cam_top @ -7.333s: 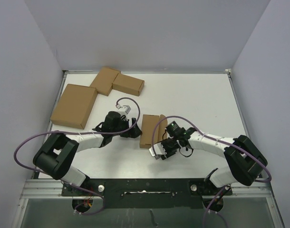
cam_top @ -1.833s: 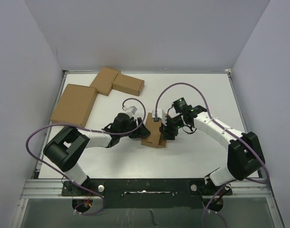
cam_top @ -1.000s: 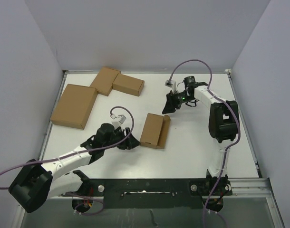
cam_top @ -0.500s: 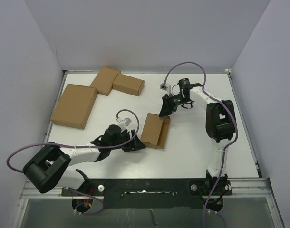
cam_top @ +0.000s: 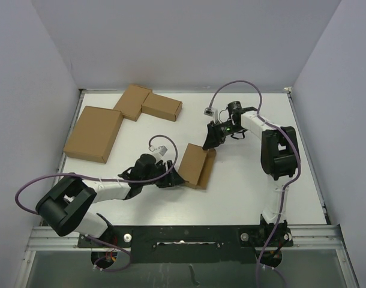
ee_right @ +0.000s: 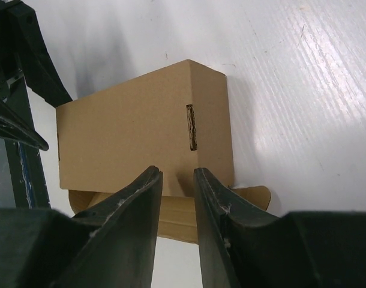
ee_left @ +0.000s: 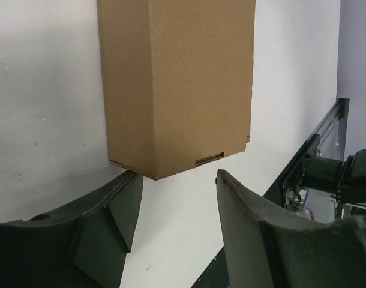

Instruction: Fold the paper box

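White tabletop point(cam_top: 249, 180), pale walls round it, arms bolted at near edge. Paper box point(cam_top: 190, 165) lies about mid-table as a small rect. carton, long axis running near-to-far, slightly tilted. A loose flap point(cam_top: 206, 168) sticks out along its right side, resting on the table.

Left gripper point(cam_top: 171, 178) sits low at the box's near-left end. Wrist cam: left gripper point(ee_left: 177, 180) has its jaws wide apart and holds nothing. The paper box point(ee_left: 177, 84) is just ahead of the fingertips, its near corner just beside one finger point(ee_left: 105, 228); can't tell if they touch. Slot point(ee_left: 209, 159) is visible at the box's end edge.

Right gripper point(cam_top: 210, 139) hovers at the box's far end. Wrist cam: right gripper point(ee_right: 174, 177) has a narrow gap btwn its jaws, nothing clamped in it. Paper box point(ee_right: 129, 141) is beyond the tips, showing a slot point(ee_right: 191, 127) and a rounded flap point(ee_right: 249, 195) poking out underneath.

Far-left of table: big flat carton point(cam_top: 94, 133), plus two small cartons point(cam_top: 147, 103) touching at a corner, well apart from the box.
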Controlling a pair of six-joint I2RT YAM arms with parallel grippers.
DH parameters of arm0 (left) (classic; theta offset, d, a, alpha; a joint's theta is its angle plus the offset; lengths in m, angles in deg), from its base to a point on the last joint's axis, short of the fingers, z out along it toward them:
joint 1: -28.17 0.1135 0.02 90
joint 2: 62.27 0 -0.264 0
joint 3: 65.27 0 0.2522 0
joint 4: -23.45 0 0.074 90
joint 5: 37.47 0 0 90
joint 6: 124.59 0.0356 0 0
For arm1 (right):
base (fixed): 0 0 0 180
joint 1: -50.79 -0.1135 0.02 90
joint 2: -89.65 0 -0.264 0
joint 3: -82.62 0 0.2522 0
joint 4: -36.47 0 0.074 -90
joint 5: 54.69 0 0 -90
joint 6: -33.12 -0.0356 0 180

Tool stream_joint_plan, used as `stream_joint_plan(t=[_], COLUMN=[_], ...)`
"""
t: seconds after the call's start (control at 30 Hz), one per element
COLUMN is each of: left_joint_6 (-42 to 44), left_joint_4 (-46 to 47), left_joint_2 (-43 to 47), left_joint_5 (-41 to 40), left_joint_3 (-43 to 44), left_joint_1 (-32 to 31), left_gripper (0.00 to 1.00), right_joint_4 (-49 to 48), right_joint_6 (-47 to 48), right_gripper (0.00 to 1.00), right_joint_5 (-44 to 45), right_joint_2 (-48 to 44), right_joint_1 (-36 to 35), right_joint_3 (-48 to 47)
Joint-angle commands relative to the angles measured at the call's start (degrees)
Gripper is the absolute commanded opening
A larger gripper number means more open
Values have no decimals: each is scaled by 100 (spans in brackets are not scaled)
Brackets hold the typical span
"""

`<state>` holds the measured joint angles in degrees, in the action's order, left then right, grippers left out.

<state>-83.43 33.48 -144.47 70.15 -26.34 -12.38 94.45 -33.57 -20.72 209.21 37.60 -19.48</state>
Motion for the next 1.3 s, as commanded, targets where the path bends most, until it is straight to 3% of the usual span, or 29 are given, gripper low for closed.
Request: stream_joint_plan(t=[0.0, 0.77, 1.27], left_joint_6=[223, 1081, 1702], left_joint_4=[159, -449, -742], left_joint_2=[-101, -1055, -2565], left_joint_5=[-178, 272, 1345], left_joint_3=[383, 1615, 3397], left_joint_1=[164, 1032, 1326], left_gripper=[51, 50, 51], right_joint_4=[341, 1122, 1543], right_joint_6=[203, 1360, 2287], right_gripper=[30, 30, 32], right_joint_5=[-28, 232, -1], right_joint_2=[-348, -1565, -1968], right_joint_1=[-17, 39, -394], right_joint_3=[301, 1718, 1864])
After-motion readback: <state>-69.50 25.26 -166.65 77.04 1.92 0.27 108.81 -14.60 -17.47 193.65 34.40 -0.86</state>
